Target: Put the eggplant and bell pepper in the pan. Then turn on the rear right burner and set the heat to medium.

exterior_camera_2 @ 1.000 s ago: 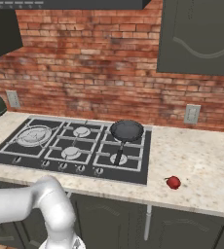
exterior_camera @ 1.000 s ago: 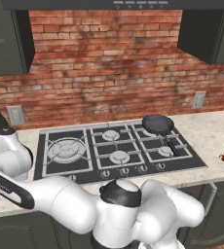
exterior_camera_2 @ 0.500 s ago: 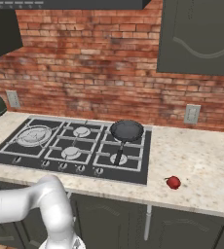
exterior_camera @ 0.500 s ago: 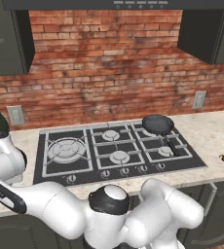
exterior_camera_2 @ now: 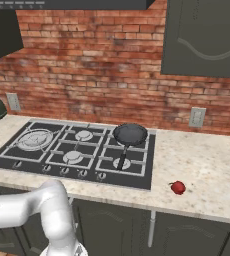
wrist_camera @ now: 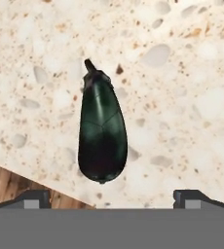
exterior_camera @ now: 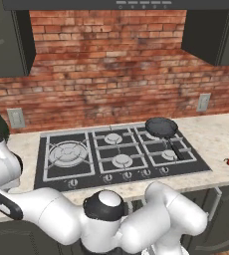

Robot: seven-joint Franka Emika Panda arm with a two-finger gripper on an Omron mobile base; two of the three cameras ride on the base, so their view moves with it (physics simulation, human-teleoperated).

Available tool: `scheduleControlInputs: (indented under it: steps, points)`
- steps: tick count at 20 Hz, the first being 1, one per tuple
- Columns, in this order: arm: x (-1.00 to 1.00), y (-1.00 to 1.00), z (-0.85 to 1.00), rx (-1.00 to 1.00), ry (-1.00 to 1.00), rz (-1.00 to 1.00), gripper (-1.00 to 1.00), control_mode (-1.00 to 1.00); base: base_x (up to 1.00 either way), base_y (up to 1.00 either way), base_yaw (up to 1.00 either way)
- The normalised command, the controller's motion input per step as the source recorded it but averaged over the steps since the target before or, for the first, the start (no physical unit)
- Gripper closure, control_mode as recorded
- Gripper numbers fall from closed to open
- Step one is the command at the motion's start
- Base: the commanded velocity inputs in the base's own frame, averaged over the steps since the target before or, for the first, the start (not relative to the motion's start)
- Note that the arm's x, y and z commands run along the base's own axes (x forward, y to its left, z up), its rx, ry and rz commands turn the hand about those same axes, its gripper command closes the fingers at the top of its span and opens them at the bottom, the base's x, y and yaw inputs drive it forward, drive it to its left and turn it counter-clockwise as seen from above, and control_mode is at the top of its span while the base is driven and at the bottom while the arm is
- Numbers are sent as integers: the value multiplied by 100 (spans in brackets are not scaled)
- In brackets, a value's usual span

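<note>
The arm has swung further toward nine o'clock, and its gripper (wrist_camera: 112, 197) now hangs with jaws wide, empty, over the eggplant (wrist_camera: 102, 131) on the counter (wrist_camera: 182, 97). Pickup looks next; the pepper (exterior_camera_2: 177, 187) waits at four o'clock of the pan (exterior_camera_2: 130, 134).

Pan (exterior_camera_2: 130, 134) on the rear right burner of the stove (exterior_camera_2: 47, 162), handle toward the front, bell pepper (exterior_camera_2: 177, 187) on the counter (exterior_camera_2: 207, 165) right of the stove, eggplant (wrist_camera: 102, 131) lying on the counter near its edge.
</note>
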Motion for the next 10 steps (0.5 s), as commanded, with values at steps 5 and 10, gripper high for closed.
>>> scheduleControlInputs:
  steps: [5, 10]
  points:
    - [13, 18, -16, -3, 0, 0, -100, -100, 0, 0, 0]
    - [12, 15, -15, -2, 0, 0, -100, -100, 0, 0, 0]
